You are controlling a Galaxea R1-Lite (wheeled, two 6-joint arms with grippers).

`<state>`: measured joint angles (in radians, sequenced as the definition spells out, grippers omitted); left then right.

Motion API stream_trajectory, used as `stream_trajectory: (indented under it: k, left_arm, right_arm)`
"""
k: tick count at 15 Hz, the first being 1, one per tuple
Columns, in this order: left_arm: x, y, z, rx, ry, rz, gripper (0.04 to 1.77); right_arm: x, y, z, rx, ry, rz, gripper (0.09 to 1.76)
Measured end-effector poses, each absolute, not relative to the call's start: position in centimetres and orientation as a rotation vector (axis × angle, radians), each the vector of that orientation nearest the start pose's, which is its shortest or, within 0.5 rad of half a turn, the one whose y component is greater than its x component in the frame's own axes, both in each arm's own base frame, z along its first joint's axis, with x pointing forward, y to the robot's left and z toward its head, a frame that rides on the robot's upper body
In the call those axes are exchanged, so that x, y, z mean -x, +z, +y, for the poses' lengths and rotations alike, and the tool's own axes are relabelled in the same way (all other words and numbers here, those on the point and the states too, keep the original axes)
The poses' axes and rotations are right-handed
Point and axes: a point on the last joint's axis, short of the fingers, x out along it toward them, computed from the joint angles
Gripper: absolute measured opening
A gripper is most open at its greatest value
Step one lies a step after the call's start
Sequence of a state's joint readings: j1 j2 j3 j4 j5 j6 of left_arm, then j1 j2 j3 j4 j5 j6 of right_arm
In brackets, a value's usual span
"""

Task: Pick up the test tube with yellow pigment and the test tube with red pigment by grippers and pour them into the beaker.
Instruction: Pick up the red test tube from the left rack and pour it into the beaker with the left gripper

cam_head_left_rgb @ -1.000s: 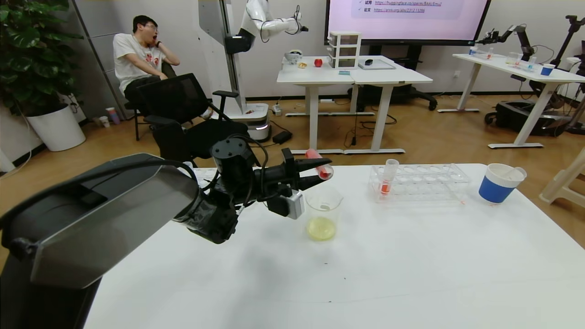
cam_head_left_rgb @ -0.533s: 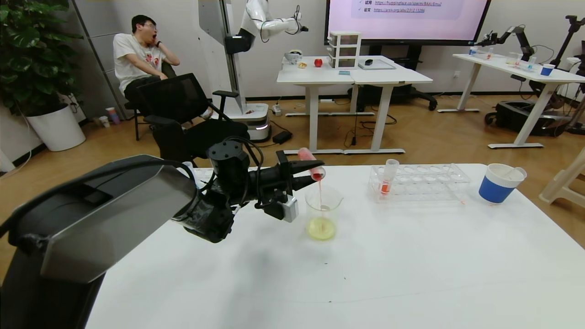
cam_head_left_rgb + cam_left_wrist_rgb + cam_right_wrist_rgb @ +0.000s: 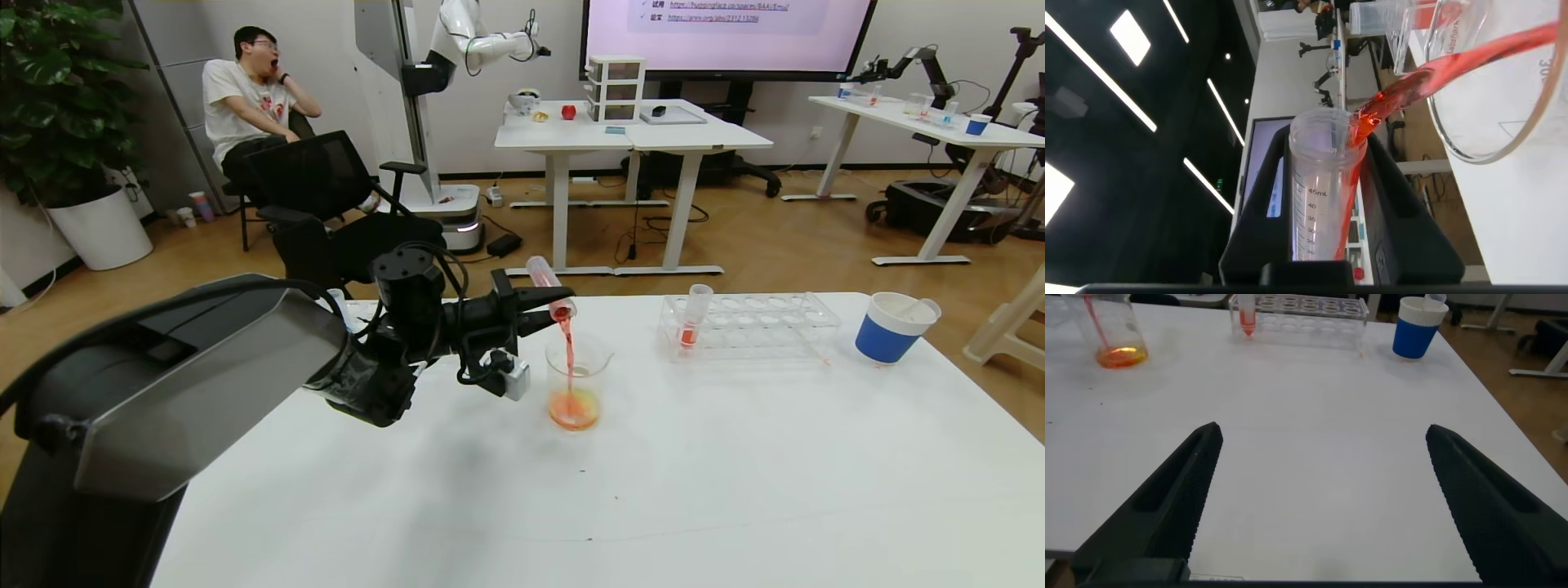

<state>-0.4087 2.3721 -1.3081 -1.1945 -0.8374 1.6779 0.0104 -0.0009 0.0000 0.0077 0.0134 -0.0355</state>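
My left gripper [image 3: 543, 306] is shut on the test tube with red pigment [image 3: 549, 292] and holds it tipped mouth-down over the beaker [image 3: 576, 377]. A red stream runs from the tube's mouth into the beaker, whose liquid is orange. In the left wrist view the tube [image 3: 1319, 196] sits between the black fingers [image 3: 1261, 204] and the stream arcs into the beaker [image 3: 1490, 106]. A second red tube [image 3: 692, 318] stands in the clear rack [image 3: 751, 325]. The yellow-pigment tube is not in view. My right gripper [image 3: 1323, 498] is open and empty above the table, out of the head view.
A blue-and-white paper cup [image 3: 892, 327] stands right of the rack near the table's far right corner. The right wrist view shows the beaker [image 3: 1114, 335], the rack [image 3: 1302, 310] and the cup [image 3: 1417, 327] far off across the white table [image 3: 653, 490].
My left gripper has tipped the red tube further over the beaker. The red stream has thickened, and the beaker's liquid has turned from yellow to orange.
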Motion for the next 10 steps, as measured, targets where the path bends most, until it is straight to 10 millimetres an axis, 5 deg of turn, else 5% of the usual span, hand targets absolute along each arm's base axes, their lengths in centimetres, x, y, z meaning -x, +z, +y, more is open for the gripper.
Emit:
stream_trajectory:
  k: [10]
  left_arm:
    - [-41.84,10.39,-20.14,-1.589,-0.742,-1.228,0.51]
  right_arm:
    - [2.29,7.47,0.01,0.036,0.024,0.006,1.74]
